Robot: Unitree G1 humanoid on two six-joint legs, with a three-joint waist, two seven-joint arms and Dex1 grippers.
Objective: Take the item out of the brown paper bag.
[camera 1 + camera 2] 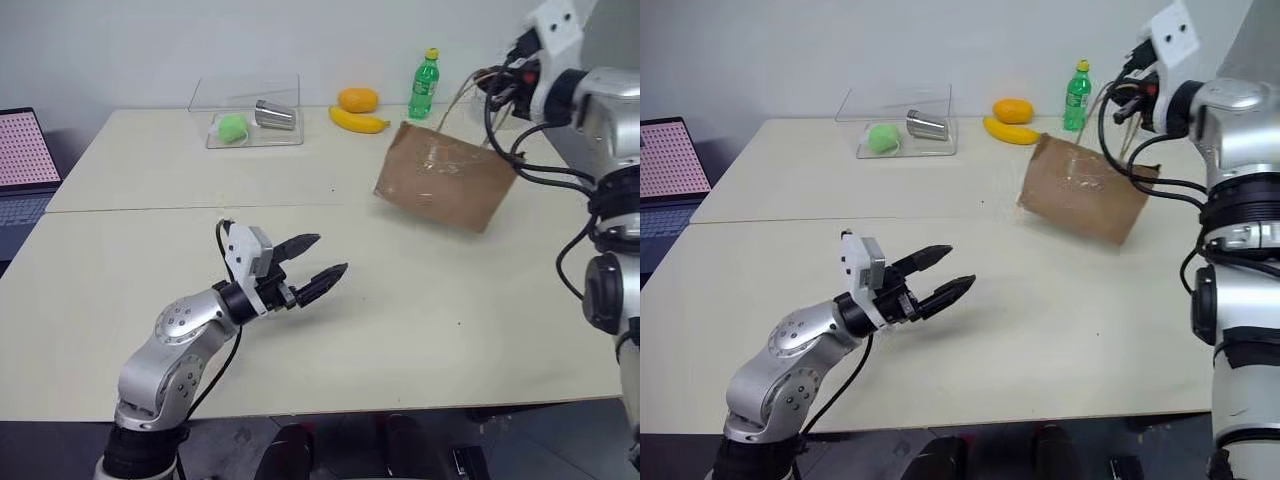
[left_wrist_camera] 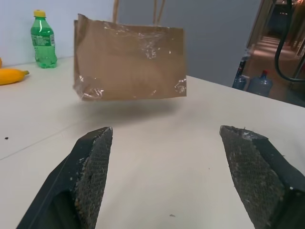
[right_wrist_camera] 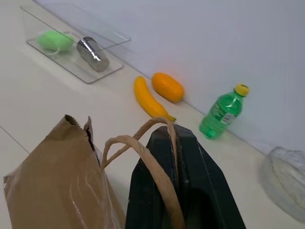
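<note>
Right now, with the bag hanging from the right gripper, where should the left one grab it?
By the bottom edge of the paper bag, coming from below with the open left gripper. The bag hangs tilted off the table by its handles, pinched in the right gripper, leaving the base exposed.

My jaws stand wide apart over the pale bench (image 2: 157,157), nothing between them. Ahead, the brown paper bag (image 2: 128,62) hangs clear of the bench, its shadow beneath and its handles rising out of sight. Behind it stand a green bottle (image 2: 43,40) and a banana (image 2: 12,75).
</note>
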